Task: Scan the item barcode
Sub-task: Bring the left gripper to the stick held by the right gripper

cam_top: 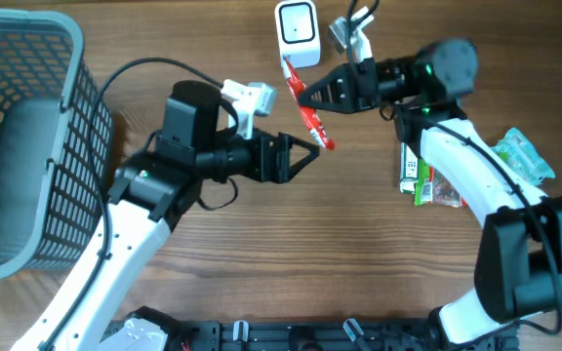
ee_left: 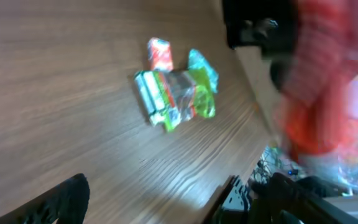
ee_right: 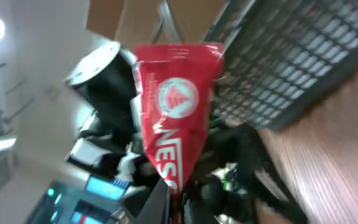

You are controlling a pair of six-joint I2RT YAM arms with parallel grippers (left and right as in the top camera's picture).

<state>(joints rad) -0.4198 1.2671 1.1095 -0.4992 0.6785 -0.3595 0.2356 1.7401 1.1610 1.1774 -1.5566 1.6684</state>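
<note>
Far left, a grey mesh basket [cam_top: 66, 58] sits on the wooden bench [cam_top: 291, 263]. The left arm [cam_top: 164, 185] reaches from beside it toward bench centre. The left jaws stand wide open with nothing between them. In the left wrist view the two dark fingertips [ee_left: 61, 202] sit well apart at the frame's bottom edge. The red sachet [cam_top: 312, 122] is just ahead of them, between the two arms, hanging at a slant. Its middle is pinched in the right jaws and its lower end is right by the upper left fingertip; contact there can't be told from overhead. In the left wrist view the sachet [ee_left: 328, 93] is only a red blur at upper right. The right wrist view shows the sachet [ee_right: 176, 106] close up: printed face toward the camera, round white logo, letters "NES", and the pinched middle clamped at the bottom of frame, so the right jaws are closed on it. A white barcode scanner [cam_top: 298, 24] stands at the bench's top edge, just above the sachet's free upper end. Right of centre, a small pile of snack packets [cam_top: 425, 180] lies flat beside the right arm [cam_top: 476, 175], partly under it. A blue-green wrapped packet [cam_top: 525, 158] lies against the pile, at its right.
</note>
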